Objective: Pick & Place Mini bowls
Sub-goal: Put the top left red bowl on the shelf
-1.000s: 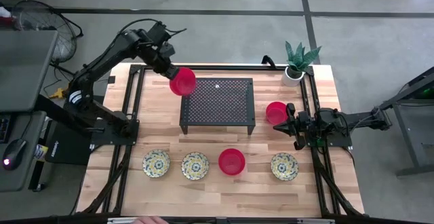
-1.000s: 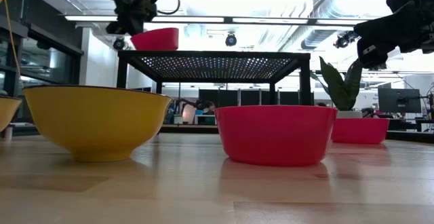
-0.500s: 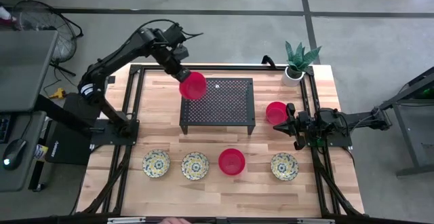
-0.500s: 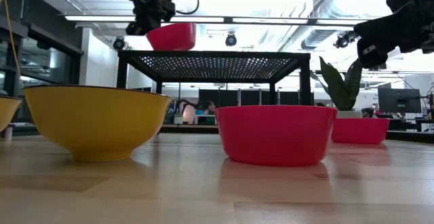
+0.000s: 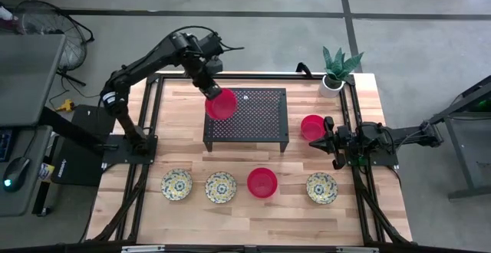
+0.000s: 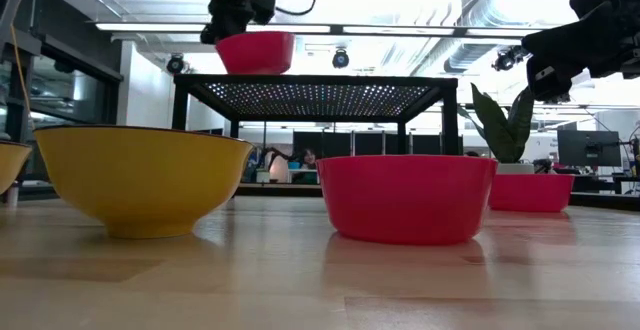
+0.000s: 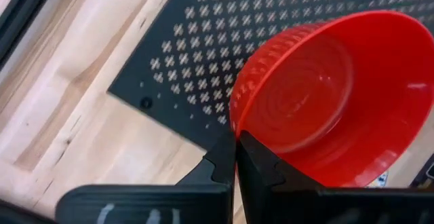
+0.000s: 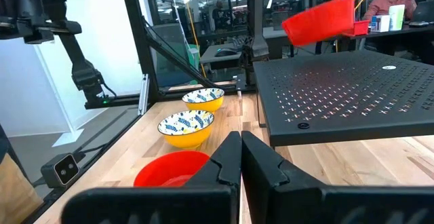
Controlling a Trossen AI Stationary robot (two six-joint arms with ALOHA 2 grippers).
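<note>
My left gripper (image 5: 212, 92) is shut on a red mini bowl (image 5: 222, 104) and holds it over the left part of a black perforated stand (image 5: 253, 119). In the low view this bowl (image 6: 256, 52) hangs just above the stand's top (image 6: 315, 82). A second red bowl (image 5: 311, 126) rests on the table right of the stand. Just to its right, my right gripper (image 5: 327, 137) waits shut and touches nothing. Near the front edge stand two patterned bowls (image 5: 176, 184) (image 5: 221, 186), a red bowl (image 5: 261, 182) and another patterned bowl (image 5: 322, 187). My left gripper pinches the red bowl's rim (image 7: 233, 119) between its two fingers (image 7: 220, 159), at one spot on the bowl's left side. The fingers come from above, slanting down. The bowl hangs tilted from that spot, lifted clear over the stand (image 8: 319, 20).
A small white pot with a green plant (image 5: 335, 70) stands at the far right corner. The stand has a perforated top (image 7: 271, 20). Black frame rails (image 5: 149, 123) run along the table's left and right sides. Bare wood (image 5: 253, 222) lies in front of the bowl row.
My left gripper, still shut on the red bowl, has carried it toward the table's right edge, from beyond the stand's far left corner to above the stand's left part, turning a little at the wrist. The bowl stays lifted clear.
</note>
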